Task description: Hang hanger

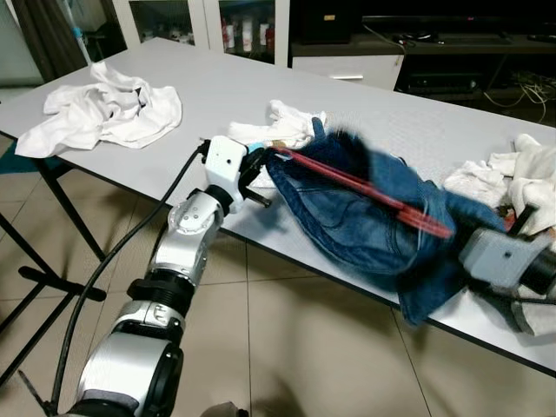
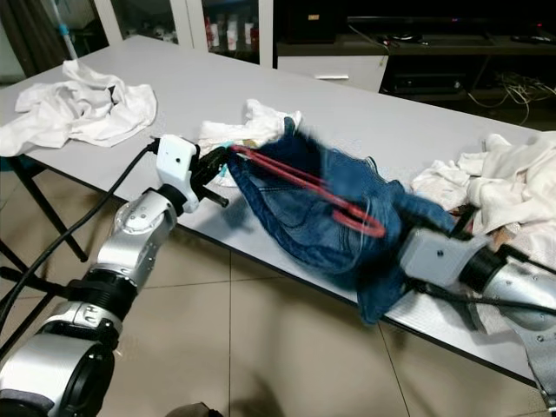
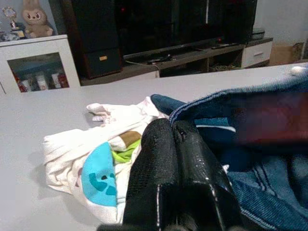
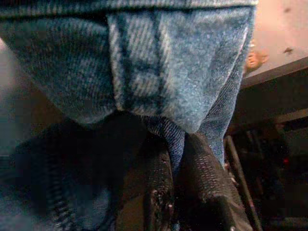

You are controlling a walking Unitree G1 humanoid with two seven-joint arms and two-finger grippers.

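Now, left gripper (image 1: pixel 263 165): fingers pressed together at the jeans' waistband, arm reaching up from lower left.
Right gripper (image 4: pixel 175 192): pinching denim, lower right.
Red hanger (image 1: pixel 365 193): inside blue jeans (image 1: pixel 365 234), centre, over the table (image 1: pixel 347 113) edge.

Thin red wire-like hanger (image 1: pixel 365 193): long straight bar running diagonally, threaded through the waist opening of the blue denim jeans (image 1: pixel 373 228). One end sits at the left end effector (image 1: pixel 261 169); the other end is in plain view. Motion-blurred. Jeans bunched, draped over the near edge of the grey surface (image 1: pixel 261 91), part hanging below it.
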